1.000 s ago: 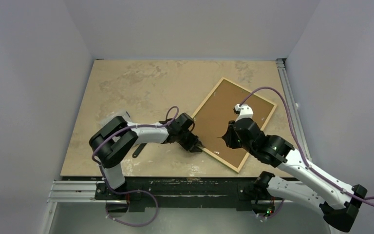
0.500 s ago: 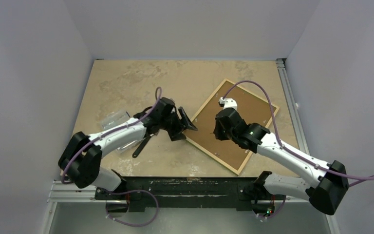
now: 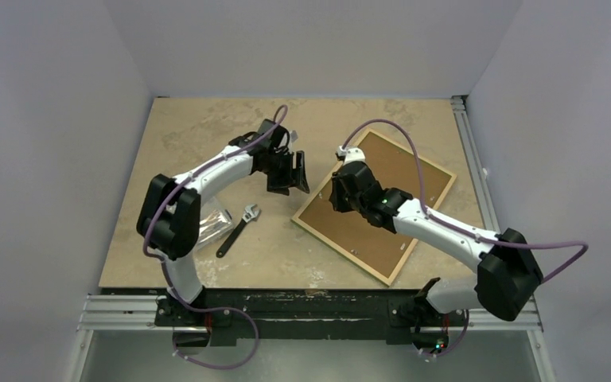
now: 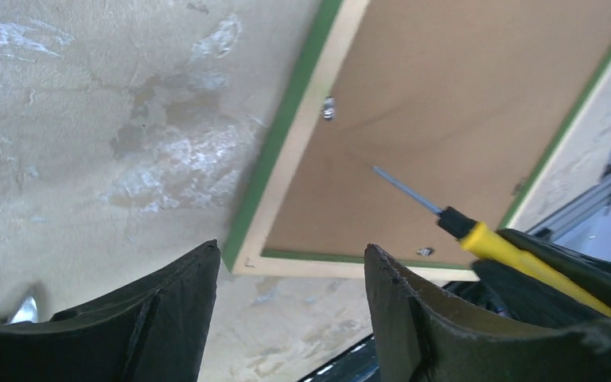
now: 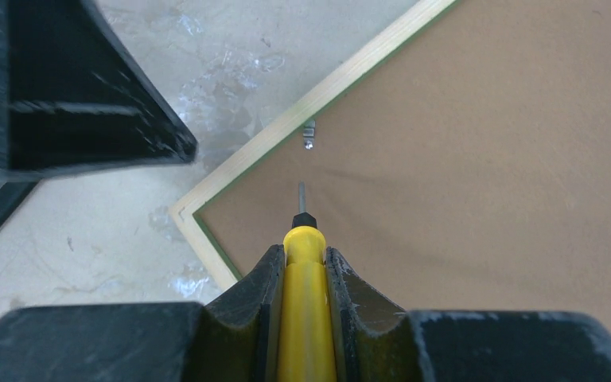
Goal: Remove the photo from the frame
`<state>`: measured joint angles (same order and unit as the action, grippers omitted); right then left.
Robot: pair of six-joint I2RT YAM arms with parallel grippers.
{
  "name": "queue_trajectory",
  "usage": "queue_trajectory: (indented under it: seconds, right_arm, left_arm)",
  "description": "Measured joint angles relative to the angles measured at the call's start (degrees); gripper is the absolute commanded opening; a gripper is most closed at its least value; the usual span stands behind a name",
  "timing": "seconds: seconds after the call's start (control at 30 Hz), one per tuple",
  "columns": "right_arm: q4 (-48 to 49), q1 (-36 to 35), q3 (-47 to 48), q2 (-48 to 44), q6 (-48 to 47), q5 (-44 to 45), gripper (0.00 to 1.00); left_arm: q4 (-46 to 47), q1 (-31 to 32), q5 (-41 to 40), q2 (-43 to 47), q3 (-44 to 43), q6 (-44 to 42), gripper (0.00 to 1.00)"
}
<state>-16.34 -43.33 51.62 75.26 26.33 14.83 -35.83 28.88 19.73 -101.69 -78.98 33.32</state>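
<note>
Right tool clamps screwdriver inside frame edge; left tool apart, just outside.

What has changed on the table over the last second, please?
The left gripper swung away from the frame's near edge toward the far side of the table, open. The right gripper, shut on the screwdriver, moved left across the backing board. The frame and the wrench stayed put.

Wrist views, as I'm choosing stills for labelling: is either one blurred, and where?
Left wrist: frame and screwdriver fairly sharp, bottom-left corner smeared, far right edge washed pale. Right wrist: screwdriver and backing board crisp, but the left gripper at upper left is streaked with blur.
</note>
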Motion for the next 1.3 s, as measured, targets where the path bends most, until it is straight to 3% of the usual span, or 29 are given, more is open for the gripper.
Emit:
queue_trajectory:
  seconds: [0.2,0.63,0.83,1.3]
  right_arm:
    - [2.67,0.00,1.84,5.60,-1.27,0.17,0.00]
    - [5.88,0.00,2.86,9.44,-1.99,-0.48,0.00]
    - [6.88,0.00,2.86,9.92,-1.99,-0.63,0.00]
    - [2.12,-2.38,11.02,17.03,-2.34,6.58,0.00]
  left_arm:
    - [-0.68,-0.24,1.18,-7.65,-0.24,-3.54,0.60]
    - [-0.63,0.66,1.33,-12.66,-0.70,-5.46,0.48]
    - [-0.85,2.95,1.38,-14.51,-2.56,-4.92,0.30]
    - [-2.89,3.13,-0.15,-15.50,-4.31,-5.03,0.10]
